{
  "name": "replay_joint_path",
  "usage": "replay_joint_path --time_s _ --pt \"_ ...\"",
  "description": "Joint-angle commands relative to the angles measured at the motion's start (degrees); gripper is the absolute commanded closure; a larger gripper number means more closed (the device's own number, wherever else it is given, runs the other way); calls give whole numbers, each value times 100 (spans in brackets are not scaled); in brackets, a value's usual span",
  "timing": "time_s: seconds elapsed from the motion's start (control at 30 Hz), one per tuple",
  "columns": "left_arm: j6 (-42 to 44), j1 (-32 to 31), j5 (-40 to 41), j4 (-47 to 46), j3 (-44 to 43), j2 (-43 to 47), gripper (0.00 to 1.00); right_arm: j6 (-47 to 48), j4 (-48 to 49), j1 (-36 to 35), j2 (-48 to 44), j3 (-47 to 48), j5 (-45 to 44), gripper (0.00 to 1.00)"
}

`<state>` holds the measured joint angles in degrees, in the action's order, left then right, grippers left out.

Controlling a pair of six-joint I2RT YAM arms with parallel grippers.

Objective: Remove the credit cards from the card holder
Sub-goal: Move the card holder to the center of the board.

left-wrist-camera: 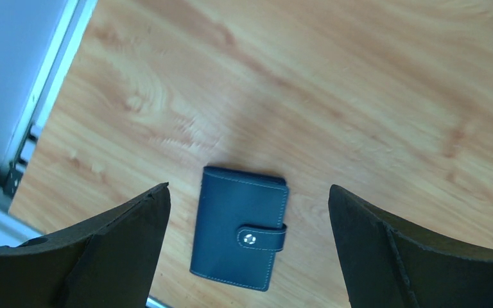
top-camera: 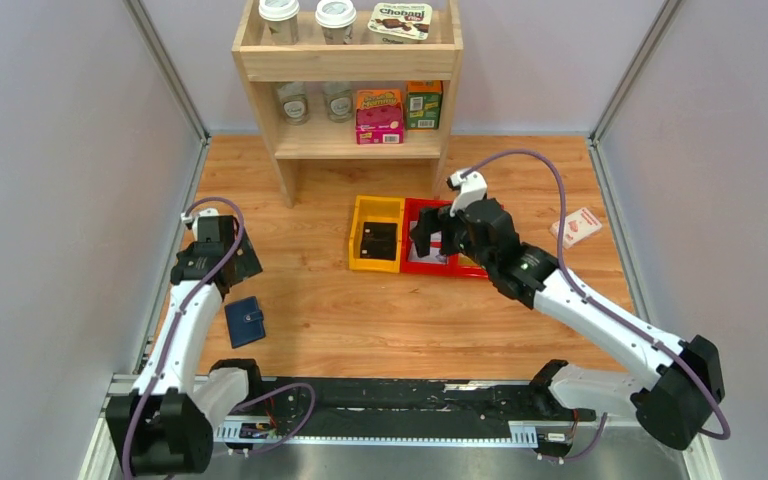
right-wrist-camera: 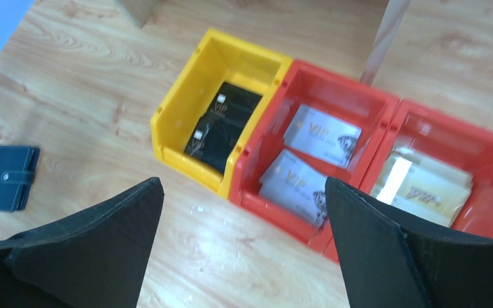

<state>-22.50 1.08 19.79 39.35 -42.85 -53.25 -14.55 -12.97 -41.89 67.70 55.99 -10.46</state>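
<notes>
Before you, wooden shelf (top-camera: 348, 62) at the far edge, lidded cups (top-camera: 279, 12) and Chobani tub (top-camera: 401, 20) on top, pink box (top-camera: 379, 115) and green box (top-camera: 423, 103) below, yellow bin (right-wrist-camera: 244, 70) touching red bin (right-wrist-camera: 343, 95) of silver VIP cards (right-wrist-camera: 322, 135), second red bin (right-wrist-camera: 462, 131) of gold cards (right-wrist-camera: 423, 186), white-and-red box (top-camera: 577, 227) well right.

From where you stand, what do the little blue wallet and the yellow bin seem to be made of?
The card holder looks like navy leather or faux leather: it has a matte surface, pale stitched edges and a metal-looking snap on its tab. The yellow bin looks like moulded hard plastic, with a glossy surface, uniform colour and a rounded rim.
</notes>
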Motion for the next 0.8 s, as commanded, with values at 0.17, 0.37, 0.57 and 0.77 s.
replay_joint_path --time_s 0.17,0.37,0.57,0.77 --pt "-1150 428 -431 451 13 -1186 0 -348 542 -12 -934 -932 203 0" --pt "-1520 437 -564 196 303 -1705 0 -426 506 -4 -1294 -1072 70 0" --pt "-1704 428 -1186 319 418 -1952 10 -453 620 -12 -1663 -1265 -61 0" --pt "-2502 156 -2180 -76 857 -1549 26 -470 699 -91 -1918 -1406 -158 0"
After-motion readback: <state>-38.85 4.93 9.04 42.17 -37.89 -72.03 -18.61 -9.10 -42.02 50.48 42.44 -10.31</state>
